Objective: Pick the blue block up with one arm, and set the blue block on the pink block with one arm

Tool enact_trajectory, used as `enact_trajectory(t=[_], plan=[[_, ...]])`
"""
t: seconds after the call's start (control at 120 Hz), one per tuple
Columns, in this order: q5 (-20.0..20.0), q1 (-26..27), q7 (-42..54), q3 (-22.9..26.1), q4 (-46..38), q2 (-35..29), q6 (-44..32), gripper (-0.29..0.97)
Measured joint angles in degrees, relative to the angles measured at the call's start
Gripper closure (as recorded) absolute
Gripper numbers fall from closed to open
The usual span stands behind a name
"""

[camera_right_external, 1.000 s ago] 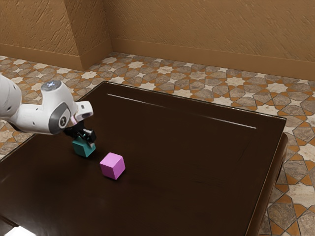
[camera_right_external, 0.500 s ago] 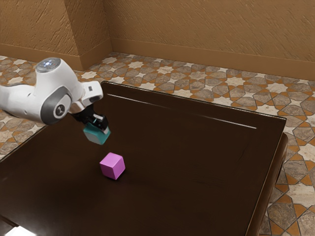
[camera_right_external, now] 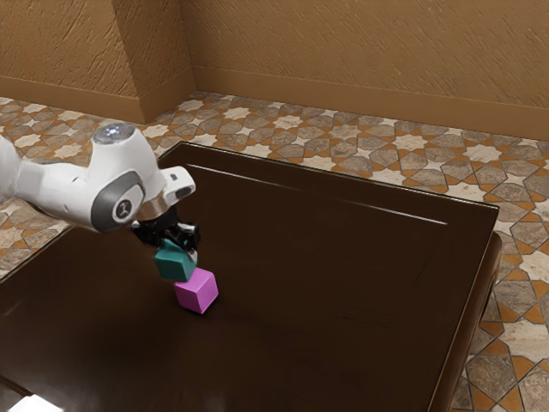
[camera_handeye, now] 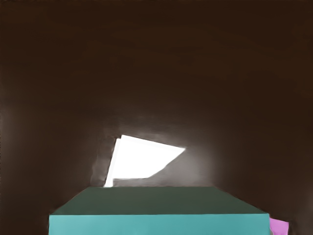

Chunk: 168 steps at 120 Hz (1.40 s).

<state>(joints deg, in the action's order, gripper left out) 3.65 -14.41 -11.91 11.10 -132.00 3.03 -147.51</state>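
Dark glossy table (camera_right_external: 343,283); patterned tile floor (camera_right_external: 360,137) and tan wall (camera_right_external: 343,43) behind. White glare patch (camera_handeye: 144,159) on tabletop beyond hand. Blue block (camera_right_external: 175,263), teal-tinted cube, lower left of exterior view, clamped in black claw (camera_right_external: 177,246), just above pink block (camera_right_external: 197,290), offset toward its left edge. Contact between blocks: cannot tell.

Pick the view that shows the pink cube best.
Exterior view: the small pink cube shows two side faces and part of its top on the dark table, beneath the teal-blue cube in the black gripper. The wrist view catches a pink sliver of it beside that cube.
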Motion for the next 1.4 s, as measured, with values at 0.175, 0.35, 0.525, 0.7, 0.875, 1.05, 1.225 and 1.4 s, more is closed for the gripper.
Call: enact_trajectory(t=[0.175, 0.35, 0.525, 0.7, 0.875, 1.05, 1.225, 1.4], plan=[[2.5, 4.2, -1.6, 0.4, 0.4, 0.3, -0.1, 0.32], [2.9, 0.4, -2.8, 0.7, 0.4, 0.3, -0.1, 0.31], [3.1, 0.9, -3.8, 0.9, 0.4, 0.3, -0.1, 0.32], [3.1, 0.9, -4.4, 1.0, 0.4, 0.3, -0.1, 0.28], [3.4, 0.7, -4.4, 1.7, 0.4, -0.3, -0.1, 0.14], [7.0, 0.5, -4.4, 1.5, 1.3, -14.2, 3.7, 0.06], [4.0, 0.5, -13.6, -4.5, 37.3, -12.3, 31.3, 0.03], [1.3, -0.7, -18.3, -8.9, 39.6, -12.2, 48.3, 0.01]])
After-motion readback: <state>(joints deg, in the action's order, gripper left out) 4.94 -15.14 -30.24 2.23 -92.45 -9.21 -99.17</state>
